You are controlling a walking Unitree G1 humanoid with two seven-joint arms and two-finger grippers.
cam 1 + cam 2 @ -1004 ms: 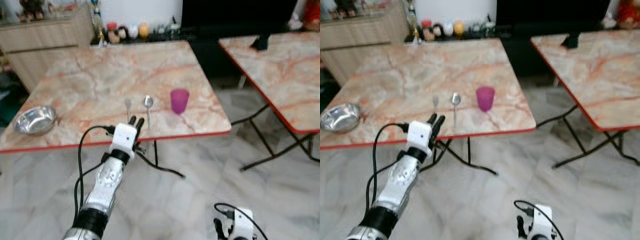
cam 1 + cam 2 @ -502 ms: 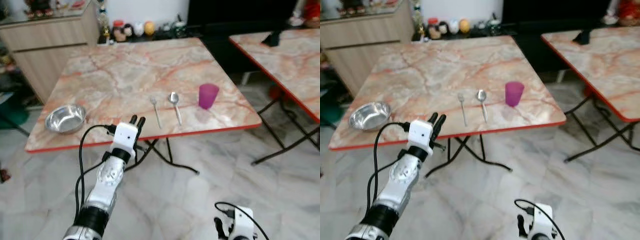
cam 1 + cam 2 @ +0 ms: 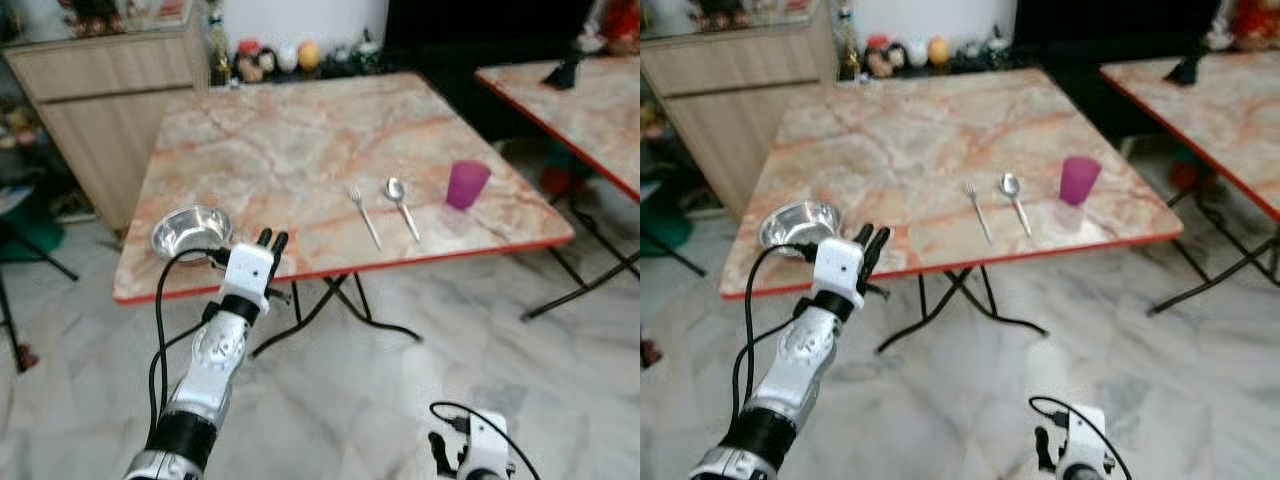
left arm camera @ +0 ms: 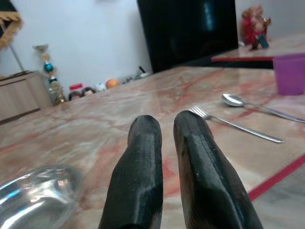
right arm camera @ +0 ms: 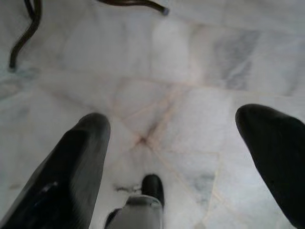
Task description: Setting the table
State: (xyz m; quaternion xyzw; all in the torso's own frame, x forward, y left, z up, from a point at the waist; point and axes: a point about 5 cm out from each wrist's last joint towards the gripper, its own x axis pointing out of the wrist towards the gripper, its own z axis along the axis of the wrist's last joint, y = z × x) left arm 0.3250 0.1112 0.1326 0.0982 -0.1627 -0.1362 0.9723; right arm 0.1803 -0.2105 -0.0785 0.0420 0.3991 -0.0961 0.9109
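Reach step: left gripper raised, fingers pinched together, empty, just short of the bowl at table edge (fork, spoon, cup already laid). Next: open fingers, grab rim. Right gripper idle, spread wide.

No lettering, label, brand, number or sign is legible anywhere in these views, whether on the marble-patterned table ahead of the left gripper or on the purple cup beyond it.
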